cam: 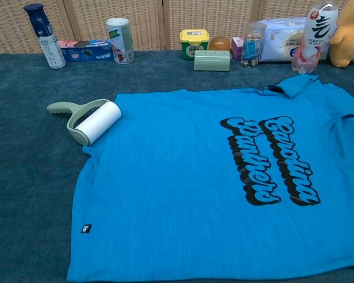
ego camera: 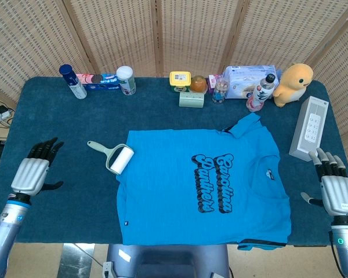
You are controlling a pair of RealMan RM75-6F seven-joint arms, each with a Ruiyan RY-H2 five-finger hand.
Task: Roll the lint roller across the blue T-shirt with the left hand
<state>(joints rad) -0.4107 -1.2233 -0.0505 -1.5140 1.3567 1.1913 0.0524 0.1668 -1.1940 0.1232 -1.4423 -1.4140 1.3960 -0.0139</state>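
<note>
**Roller waiting at the shirt's edge, my left hand not yet on it**

The lint roller [ego camera: 113, 156] lies on the worktop [ego camera: 58, 116] with its white drum resting just on the left edge of the blue T-shirt [ego camera: 203, 185], near the hem, and its pale green handle pointing away from the shirt toward the far left. That suits me: the handle is on my left side, free of the cloth, so I can take it without dragging the fabric. The shirt is spread flat, print up, filling the middle of the worktop, so I judge it a fair surface for rolling.

My left hand [ego camera: 33, 171] hovers near the left edge of the worktop, well apart from the roller, holding nothing, its fingers [ego camera: 44, 149] stretched out and a little apart. My right hand [ego camera: 335, 186] is at the right edge, also empty with fingers extended, near the white power strip [ego camera: 310, 128], out of the way.

Along the back stand a blue spray bottle [ego camera: 72, 81], a white canister [ego camera: 125, 79], a yellow tub [ego camera: 180, 80], a wipes pack [ego camera: 246, 78] and an orange plush toy [ego camera: 294, 84], all well apart from the shirt.

I judge the task barely begun: next I must reach the handle.
</note>
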